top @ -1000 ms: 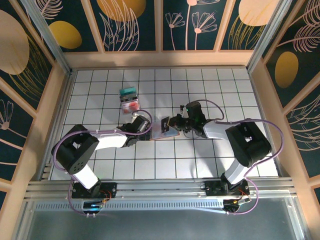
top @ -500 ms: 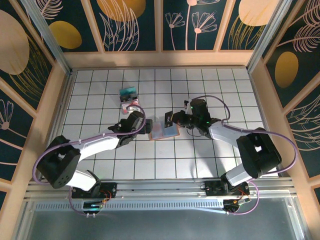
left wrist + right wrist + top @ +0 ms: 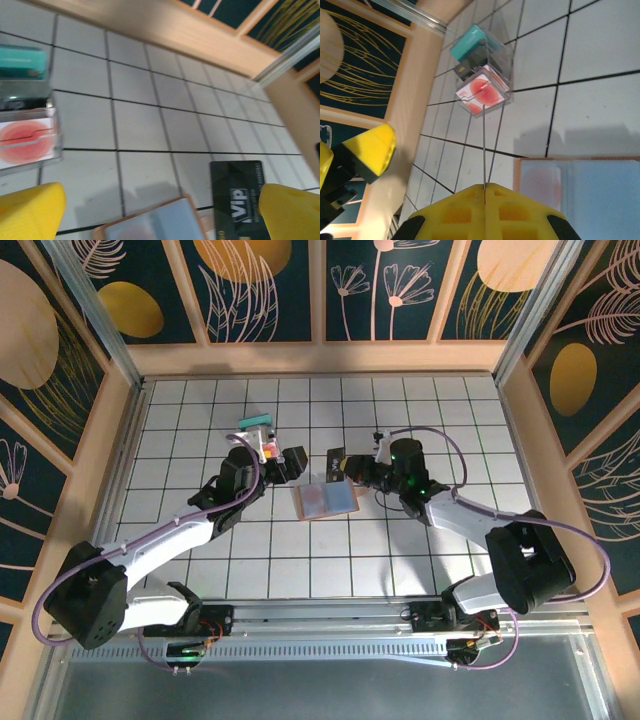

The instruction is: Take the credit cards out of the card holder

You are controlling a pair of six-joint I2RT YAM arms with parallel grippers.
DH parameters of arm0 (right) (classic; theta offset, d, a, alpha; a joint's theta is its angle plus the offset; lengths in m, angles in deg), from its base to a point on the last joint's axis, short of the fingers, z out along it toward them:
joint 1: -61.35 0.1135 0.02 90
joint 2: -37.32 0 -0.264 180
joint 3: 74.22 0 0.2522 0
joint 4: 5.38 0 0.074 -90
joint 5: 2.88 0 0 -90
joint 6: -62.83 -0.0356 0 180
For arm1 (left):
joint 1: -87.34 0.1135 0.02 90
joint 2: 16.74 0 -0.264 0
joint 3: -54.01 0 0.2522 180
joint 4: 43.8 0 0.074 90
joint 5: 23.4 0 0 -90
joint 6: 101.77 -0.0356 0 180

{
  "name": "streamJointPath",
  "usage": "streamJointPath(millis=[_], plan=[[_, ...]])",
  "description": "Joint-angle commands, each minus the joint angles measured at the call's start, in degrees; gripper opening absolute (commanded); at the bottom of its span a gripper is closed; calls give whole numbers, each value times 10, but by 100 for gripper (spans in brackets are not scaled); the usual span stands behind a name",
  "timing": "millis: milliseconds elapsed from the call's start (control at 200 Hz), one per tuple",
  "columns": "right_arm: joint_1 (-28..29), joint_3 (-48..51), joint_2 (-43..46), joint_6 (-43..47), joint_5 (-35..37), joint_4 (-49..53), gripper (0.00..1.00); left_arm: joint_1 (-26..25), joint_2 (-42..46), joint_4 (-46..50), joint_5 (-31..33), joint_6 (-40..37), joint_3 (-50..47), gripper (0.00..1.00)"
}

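Here, the right gripper point(image 3: 485, 189) was closed on a thin black plastic card point(image 3: 236, 197), just beyond the open pinkish-brown folding card holder point(image 3: 325, 502), which lay flat on the white tiled table point(image 3: 450, 410). The pulling-out looked done, so the next move likely called for handing it over to the open left gripper. A second earlier the left gripper point(image 3: 282, 453) sat beside the holder — it had since risen and turned to face the right gripper, fingers spread and empty, and the black card had come clear.
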Motion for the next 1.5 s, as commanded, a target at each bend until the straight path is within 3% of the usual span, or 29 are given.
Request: streamJointPath(millis=[0,60,155,385,711,996,1286,1421,1496], plan=[[-3,13,21,-13,-21,-88,0,8,8,-91,-70,21,-20,99],[-3,19,24,-19,-32,-119,0,13,3,-111,-90,26,-25,98],[-3,27,25,-33,-53,-171,0,25,-6,-151,-138,40,-33,86],[-3,43,22,-62,-97,-269,0,35,-42,-221,-257,57,-27,71],[-1,50,16,-88,-128,-331,0,35,-73,-271,-319,71,-20,53],[4,47,-3,-107,-147,-369,0,35,-85,-310,-349,83,-16,32],[5,42,-21,-113,-152,-377,0,36,-80,-302,-357,72,-10,0],[5,38,-15,-97,-140,-337,0,36,-67,-259,-339,42,-4,0],[5,32,-2,-74,-119,-279,10,35,-54,-206,-322,0,9,0]])
